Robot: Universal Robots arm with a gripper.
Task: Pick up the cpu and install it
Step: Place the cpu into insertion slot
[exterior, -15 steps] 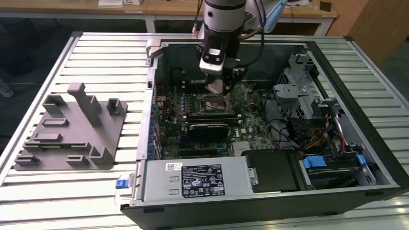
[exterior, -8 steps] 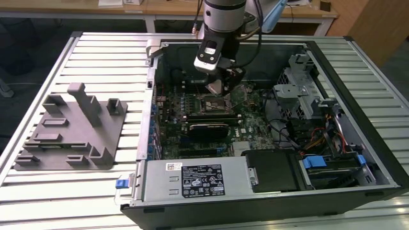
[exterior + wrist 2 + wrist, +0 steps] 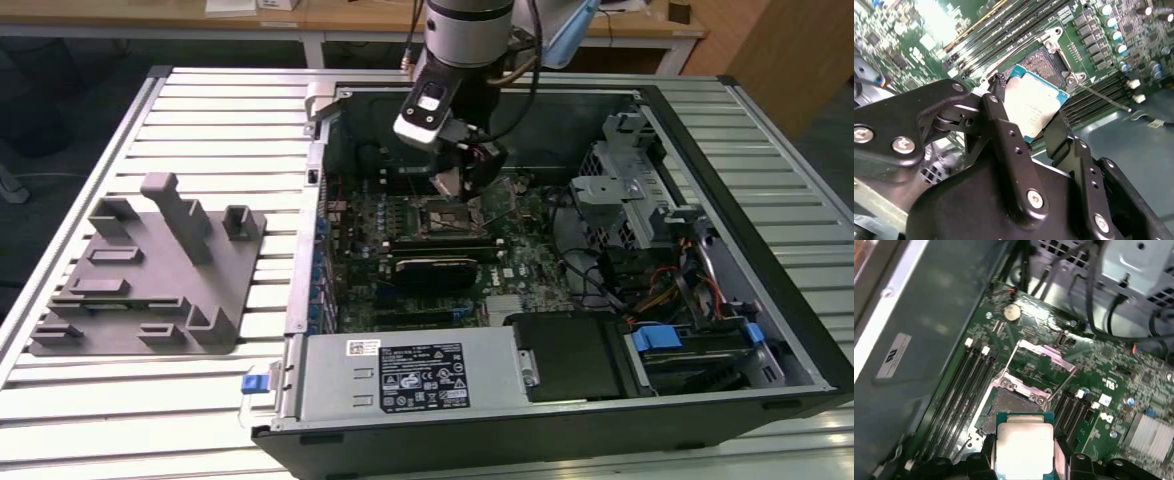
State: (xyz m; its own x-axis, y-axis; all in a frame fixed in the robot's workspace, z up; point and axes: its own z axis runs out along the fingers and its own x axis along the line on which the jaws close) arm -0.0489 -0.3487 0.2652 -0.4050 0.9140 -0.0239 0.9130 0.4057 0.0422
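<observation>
An open computer case (image 3: 561,425) lies on its side on a slatted metal worktop (image 3: 200,110), with a grey tray (image 3: 147,270) of moulded holders beside it towards the exterior view's left. The arm reaches down into the case, and its pincer (image 3: 461,185) hangs over the green circuit board (image 3: 521,265), close above the socket (image 3: 447,215). In both wrist views the pincer (image 3: 1029,107) (image 3: 1024,452) is closed narrowly on the cpu (image 3: 1031,105) (image 3: 1024,447), its two black fingers (image 3: 1004,130) pressing opposite edges of the chip. The cpu faces the cameras with its silver-grey metal top, and a blue-green rim shows around it. It sits just over one side of the socket (image 3: 1046,62) (image 3: 1011,407), partly overlapping it and not lined up square in the second wrist view; whether any edge touches the socket cannot be told. The socket's bed of contacts is bare, and its hinged metal frame (image 3: 1046,352) stands swung open on the far side. Rows of long memory slots (image 3: 961,385) run beside the socket, and a round battery (image 3: 1012,312) sits on the board further off.
</observation>
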